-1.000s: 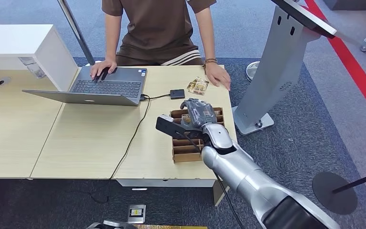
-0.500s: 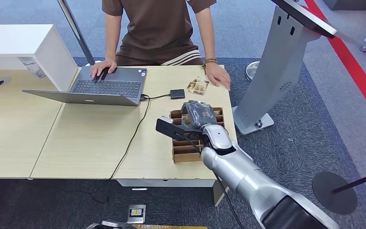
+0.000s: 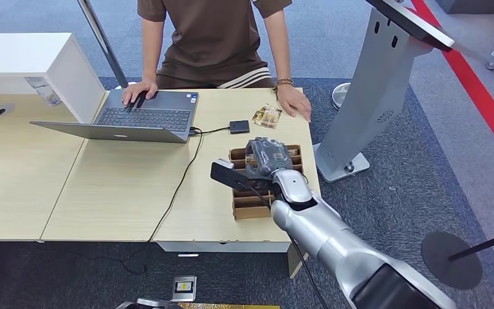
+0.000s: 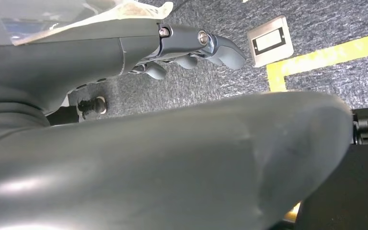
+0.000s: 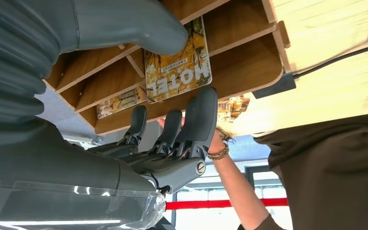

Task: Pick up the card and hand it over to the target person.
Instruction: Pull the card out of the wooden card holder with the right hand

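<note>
**A:** Quick rundown, big stuff first. There's a table (image 3: 103, 187) with a person (image 3: 212, 38) at its 12 o'clock edge and a laptop (image 3: 141, 119) in front of them. A wooden rack (image 3: 251, 206) sits at about 4 o'clock from the laptop. What's changed in the last second?

**B:** Not much. The right hand (image 3: 267, 158) has sunk a touch lower onto the rack and nothing else has budged. I read that as settling in for the grab, so pickup isn't done and the handover hasn't started.

**A:** Is it holding the card?

**B:** From the head view you can't say, because the hand covers the slots. The right wrist view helps: the card (image 5: 177, 62) stands in its slot, with the thumb (image 5: 139, 24) on one side and the fingers (image 5: 199, 115) on the other. They're apart and I see no real pinch. It also catches the person's wrist past the rack.

**A:** And the other arm?

**B:** In its wrist view the left hand (image 4: 187, 48) hangs over carpet, loose, with nothing in it. There's also a loose card (image 3: 267, 116) at 12 o'clock from the rack, by the person's hand (image 3: 296, 103).
</note>
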Controlling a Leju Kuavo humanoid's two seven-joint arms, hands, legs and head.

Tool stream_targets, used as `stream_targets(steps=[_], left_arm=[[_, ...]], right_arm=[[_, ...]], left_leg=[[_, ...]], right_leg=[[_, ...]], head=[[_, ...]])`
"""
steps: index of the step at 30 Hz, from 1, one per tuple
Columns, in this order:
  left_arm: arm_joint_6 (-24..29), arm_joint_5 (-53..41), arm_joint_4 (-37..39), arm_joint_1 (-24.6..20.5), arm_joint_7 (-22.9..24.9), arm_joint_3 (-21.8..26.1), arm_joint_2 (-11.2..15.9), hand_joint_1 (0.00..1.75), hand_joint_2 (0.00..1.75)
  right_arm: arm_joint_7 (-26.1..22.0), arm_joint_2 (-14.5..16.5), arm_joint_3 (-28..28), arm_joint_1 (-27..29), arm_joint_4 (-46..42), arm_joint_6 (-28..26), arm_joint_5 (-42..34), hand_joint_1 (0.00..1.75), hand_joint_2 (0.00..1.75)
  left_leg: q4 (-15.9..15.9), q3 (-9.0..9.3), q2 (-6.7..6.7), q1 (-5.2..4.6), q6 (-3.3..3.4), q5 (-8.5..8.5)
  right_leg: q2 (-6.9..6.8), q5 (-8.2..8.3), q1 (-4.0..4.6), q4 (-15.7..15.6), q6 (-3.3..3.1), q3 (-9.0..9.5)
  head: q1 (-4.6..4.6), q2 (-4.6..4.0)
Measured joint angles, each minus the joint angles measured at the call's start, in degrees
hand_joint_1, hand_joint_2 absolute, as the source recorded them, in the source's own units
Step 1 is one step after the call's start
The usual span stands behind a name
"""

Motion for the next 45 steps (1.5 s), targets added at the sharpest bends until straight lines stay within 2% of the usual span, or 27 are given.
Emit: stream_targets(steps=[12,19,25,26,28,30,32,34,45], left_arm=[[-0.5,-0.1,0.6,-0.3,-0.3,0.4,-0.1,0.0,0.0],[-0.1,0.6,0.7,0.4,-0.4,1.5,0.7,0.0,0.0],[-0.4,0.7,0.8,0.3,-0.4,1.7,0.7,0.0,0.0],[-0.5,0.7,0.8,0.3,-0.4,1.7,0.7,0.0,0.0],[-0.6,0.8,0.8,0.3,-0.5,1.8,0.8,0.0,0.0],[-0.7,0.8,0.8,0.3,-0.7,2.0,0.9,0.0,0.0],[-0.6,0.8,0.7,0.4,-0.7,2.0,0.8,0.0,0.0],[-0.6,0.7,0.7,0.5,-0.7,2.0,0.8,0.0,0.0],[-0.2,-0.2,0.4,0.4,-1.3,1.6,0.6,0.0,0.0]], right_arm=[[0.5,-0.1,-0.2,-0.2,1.1,0.2,0.1,0.85,1.75],[-0.4,1.9,0.7,-0.3,1.9,1.3,0.4,0.86,1.75],[-0.7,2.4,1.0,-0.2,2.3,1.1,0.6,0.94,1.75],[-0.8,2.4,1.1,-0.2,2.4,1.1,0.6,0.97,1.75],[-1.2,2.5,1.1,-0.2,2.5,1.1,0.5,1.15,1.75],[-1.5,2.6,1.1,-0.3,2.5,0.9,0.5,1.47,1.75],[-1.6,2.6,1.0,-0.3,2.4,0.3,0.6,1.69,1.75],[-2.1,2.3,1.0,-0.2,1.9,-0.9,0.9,1.75,1.75],[-4.2,-0.6,1.1,-0.9,-2.7,-6.7,4.5,1.75,1.75]], left_leg=[[0.0,0.01,-0.01,0.0,0.01,0.01],[0.0,0.04,0.11,0.0,-0.02,-0.02],[0.0,0.06,0.07,0.02,-0.02,-0.02],[0.0,0.05,0.08,0.02,-0.01,-0.01],[0.0,0.06,0.1,0.02,0.01,0.0],[0.0,0.05,0.09,0.02,0.0,-0.01],[0.0,0.04,0.08,0.02,-0.01,-0.02],[0.0,0.04,0.07,0.02,-0.01,-0.02],[0.0,0.01,0.0,0.02,0.0,0.0]], right_leg=[[-0.01,0.0,0.0,0.0,0.01,0.01],[0.1,0.0,0.0,0.0,-0.02,-0.01],[0.06,-0.01,0.02,0.0,-0.02,0.02],[0.08,0.0,0.02,0.0,-0.02,0.02],[0.1,0.02,0.02,0.0,0.0,0.02],[0.09,0.02,0.02,0.0,0.0,0.02],[0.08,-0.01,0.02,0.0,-0.01,0.01],[0.07,-0.01,0.02,0.0,-0.01,0.01],[0.0,0.01,0.02,0.0,0.01,0.01]], head=[[0.0,0.0],[0.0,0.0],[0.0,0.0],[0.0,0.0],[0.0,0.0],[0.0,0.0],[0.0,0.0],[0.0,0.0],[0.0,0.0]])
